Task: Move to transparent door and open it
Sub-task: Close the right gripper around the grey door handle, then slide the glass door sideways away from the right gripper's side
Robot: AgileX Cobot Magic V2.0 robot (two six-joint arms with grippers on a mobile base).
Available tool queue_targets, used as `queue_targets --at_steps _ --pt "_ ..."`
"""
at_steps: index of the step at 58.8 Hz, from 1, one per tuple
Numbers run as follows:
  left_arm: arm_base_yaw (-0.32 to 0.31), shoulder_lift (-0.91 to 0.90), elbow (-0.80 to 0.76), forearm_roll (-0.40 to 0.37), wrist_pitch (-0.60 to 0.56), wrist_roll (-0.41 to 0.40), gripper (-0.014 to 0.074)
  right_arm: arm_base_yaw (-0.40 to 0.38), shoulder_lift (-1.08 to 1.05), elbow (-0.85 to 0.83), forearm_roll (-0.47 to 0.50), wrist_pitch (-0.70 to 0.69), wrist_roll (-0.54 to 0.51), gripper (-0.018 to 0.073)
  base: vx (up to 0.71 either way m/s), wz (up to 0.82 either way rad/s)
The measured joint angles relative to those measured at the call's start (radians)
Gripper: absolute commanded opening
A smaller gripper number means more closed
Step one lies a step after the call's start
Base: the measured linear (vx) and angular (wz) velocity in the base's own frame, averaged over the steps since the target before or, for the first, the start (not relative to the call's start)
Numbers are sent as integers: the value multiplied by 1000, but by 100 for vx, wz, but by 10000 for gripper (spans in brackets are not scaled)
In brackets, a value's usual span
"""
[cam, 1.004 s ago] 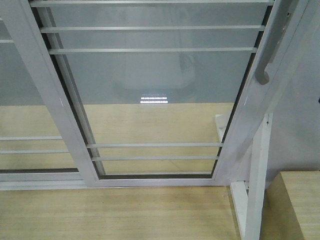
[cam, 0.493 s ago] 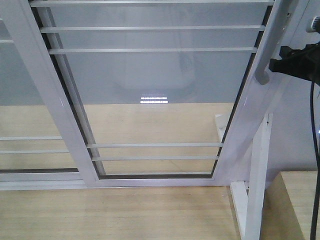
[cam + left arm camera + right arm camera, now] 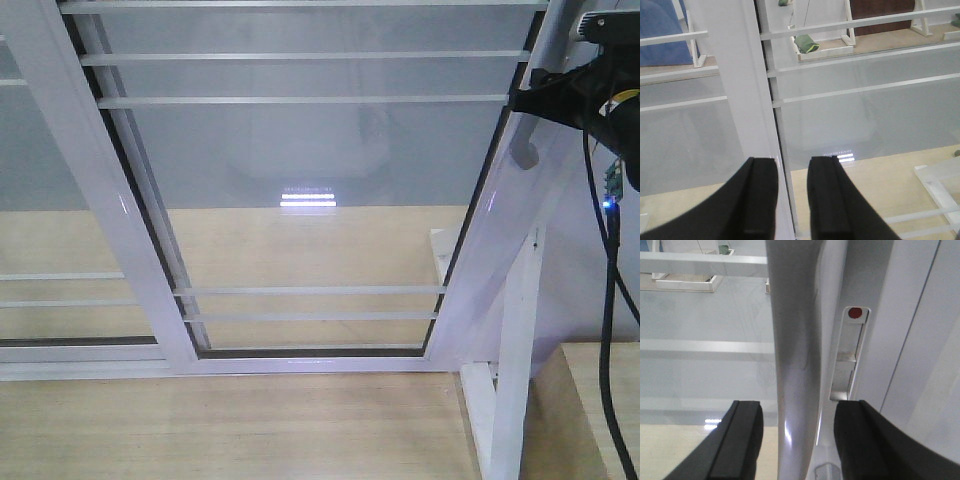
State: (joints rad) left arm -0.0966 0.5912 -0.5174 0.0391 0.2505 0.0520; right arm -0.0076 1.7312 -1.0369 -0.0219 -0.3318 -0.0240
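Your right gripper (image 3: pixel 802 410), 2 o'clock in front view: fingers (image 3: pixel 742 440) wide, straddling grey pull handle (image 3: pixel 795 330) of transparent door (image 3: pixel 310 160). Left gripper (image 3: pixel 792 167): narrow gap, gripping nothing.

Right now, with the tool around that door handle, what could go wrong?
The right tool straddles the handle with gaps on both sides; sliding before closing, it might slip off. The lock plate shows a red dot, perhaps locked, so the transparent door may resist pulling. The hanging cable might snag the white brace.
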Motion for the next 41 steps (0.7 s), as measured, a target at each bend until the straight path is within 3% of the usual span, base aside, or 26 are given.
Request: queue_targets --at_steps 18,41 --pt "0 0 0 0 0 0 321 -4 116 -112 2 -42 46 351 0 0" --pt "0 0 0 0 0 0 321 8 128 -121 -18 -56 93 350 0 0"
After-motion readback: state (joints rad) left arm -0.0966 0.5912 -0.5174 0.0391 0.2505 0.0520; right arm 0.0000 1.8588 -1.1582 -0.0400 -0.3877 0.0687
